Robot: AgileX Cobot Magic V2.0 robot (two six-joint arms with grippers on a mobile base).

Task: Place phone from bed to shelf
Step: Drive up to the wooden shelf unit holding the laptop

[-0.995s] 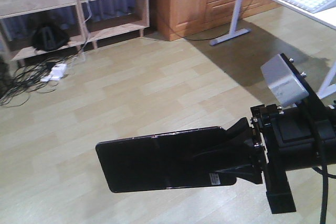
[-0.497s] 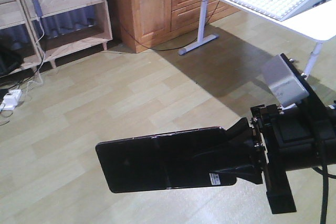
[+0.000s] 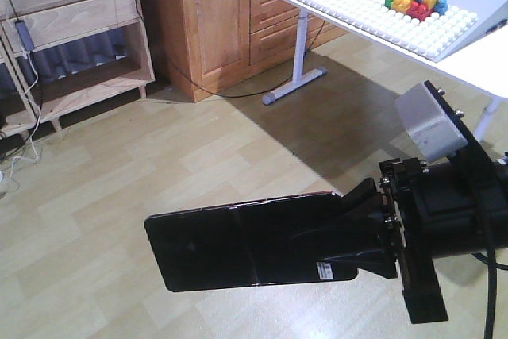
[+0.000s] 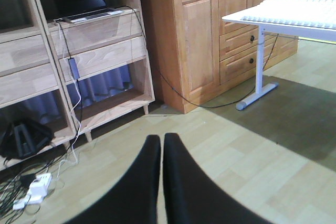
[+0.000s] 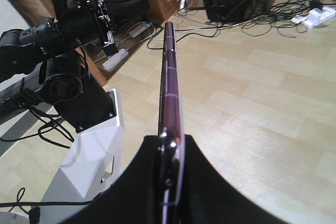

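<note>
Pickup looks done: the right tool [image 3: 349, 232] clamps the phone [image 3: 238, 244] by one end, held on edge over the floor [image 3: 159, 156] and well short of the shelf [image 3: 71, 15]. The left tool [image 4: 161, 153] is pinched together, empty. What's left, I'd judge, is the carry across and the set-down.

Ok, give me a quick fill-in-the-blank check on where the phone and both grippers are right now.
The phone is clamped by the right gripper over the bare ___.
The left gripper is ___ and holds nothing.
In the front view, the shelf stands ___ of the wooden cabinet.
Missing words: floor; shut; left.
</note>
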